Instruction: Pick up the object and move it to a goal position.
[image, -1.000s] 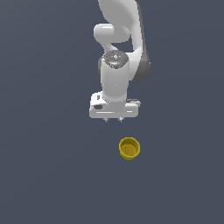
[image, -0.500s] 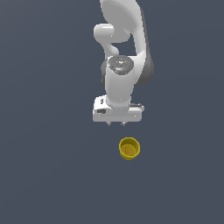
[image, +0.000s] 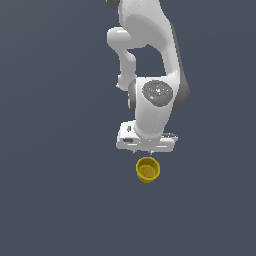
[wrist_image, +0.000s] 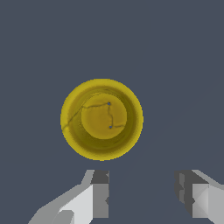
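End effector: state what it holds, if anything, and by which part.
Nothing is held. The end effector is open, its fingers apart with only bare floor between them, and the yellow cup sits upright, clear of them.

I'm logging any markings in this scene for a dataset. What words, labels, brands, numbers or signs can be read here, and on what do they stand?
None: no readable text in either view.
The yellow cup shows only thin dark crack-like lines inside, not letters.
The arm and the claw are plain white and grey.
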